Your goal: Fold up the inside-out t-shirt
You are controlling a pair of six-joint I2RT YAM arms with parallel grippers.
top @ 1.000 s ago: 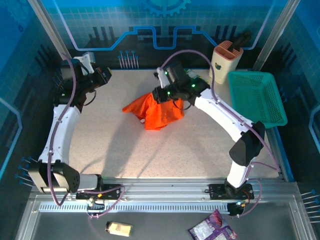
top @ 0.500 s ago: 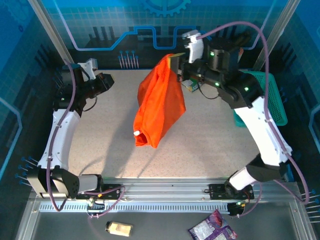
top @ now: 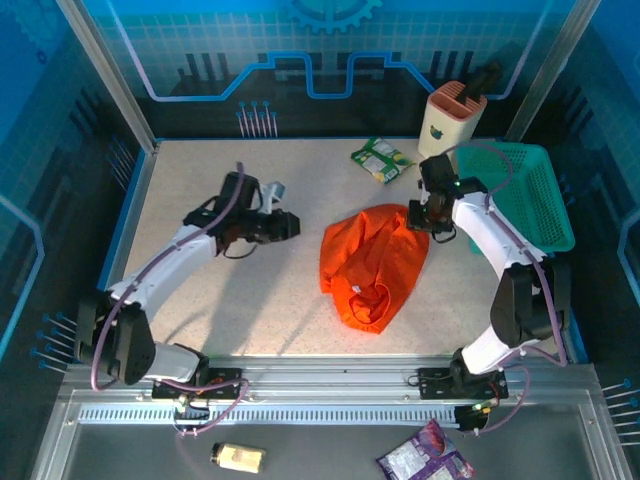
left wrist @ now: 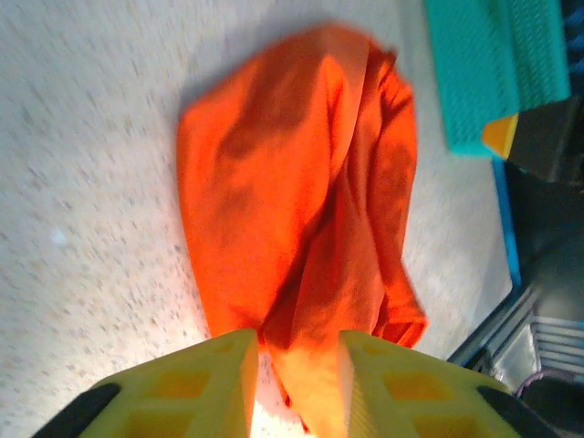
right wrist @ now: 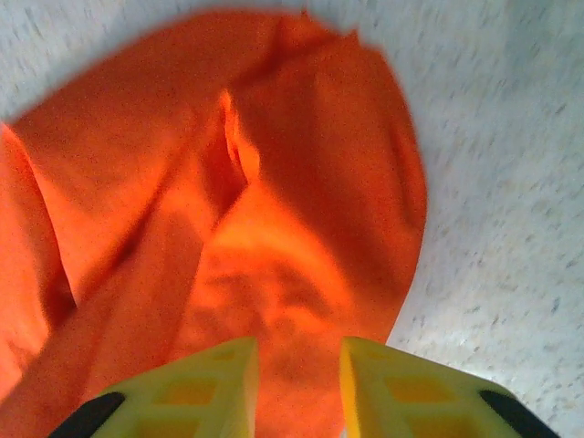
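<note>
The inside-out t-shirt [top: 372, 262] is a bright orange crumpled heap lying on the speckled table, right of centre. My left gripper [top: 293, 225] hovers just left of it, pointing at it, apart from the cloth. In the left wrist view its yellow fingers [left wrist: 205, 379] stand apart, the left gripper [left wrist: 297, 345] open, with the t-shirt [left wrist: 292, 182] ahead. My right gripper [top: 415, 218] sits at the shirt's upper right edge. Its yellow fingers [right wrist: 392, 388] are parted over the t-shirt [right wrist: 228, 182], so the right gripper [right wrist: 299, 354] is open.
A teal mesh basket [top: 515, 195] stands at the right edge of the table, also seen as the teal basket [left wrist: 493, 73] in the left wrist view. A beige holder [top: 450, 120] and a green packet [top: 380, 160] lie at the back.
The right gripper lifted the shirt high, then brought it down onto the table and parted its jaws. The left arm swung from the far left corner toward the shirt and opened.
</note>
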